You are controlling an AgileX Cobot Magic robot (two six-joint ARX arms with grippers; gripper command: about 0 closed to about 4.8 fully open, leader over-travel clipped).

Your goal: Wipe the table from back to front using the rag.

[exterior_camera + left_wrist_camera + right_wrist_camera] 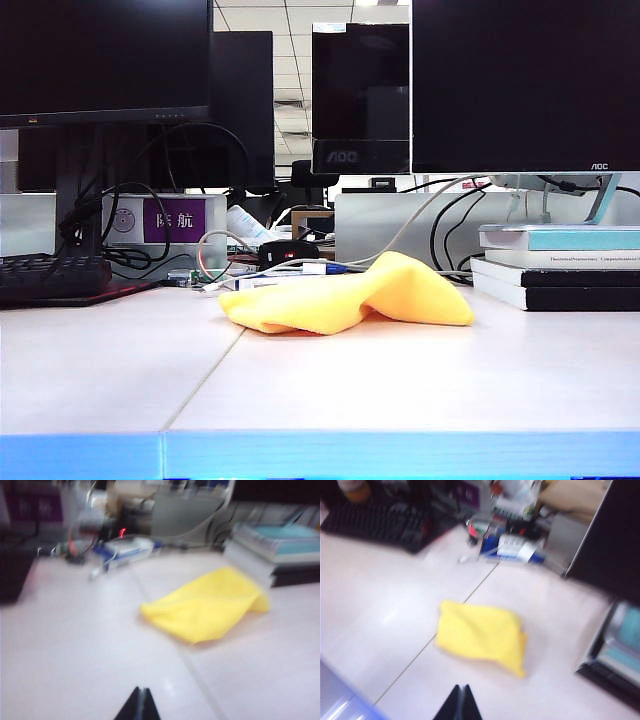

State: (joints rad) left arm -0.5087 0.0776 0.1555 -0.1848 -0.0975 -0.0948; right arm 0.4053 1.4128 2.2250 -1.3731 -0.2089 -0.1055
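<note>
The yellow rag (350,292) lies crumpled on the off-white table (330,380), near its middle, just right of the thin seam. It also shows in the left wrist view as the rag (207,605) and in the right wrist view as the rag (480,634). My left gripper (140,690) is shut and empty, well short of the rag, above bare table. My right gripper (460,687) is shut and empty too, held high above the table, well above and short of the rag. Neither gripper shows in the exterior view. Both wrist views are blurred.
A black keyboard (50,275) lies at the back left. Stacked books (560,265) stand at the back right, close to the rag. Cables, a small box (512,547) and monitors (520,80) crowd the back. The light blue front edge (320,455) bounds the table.
</note>
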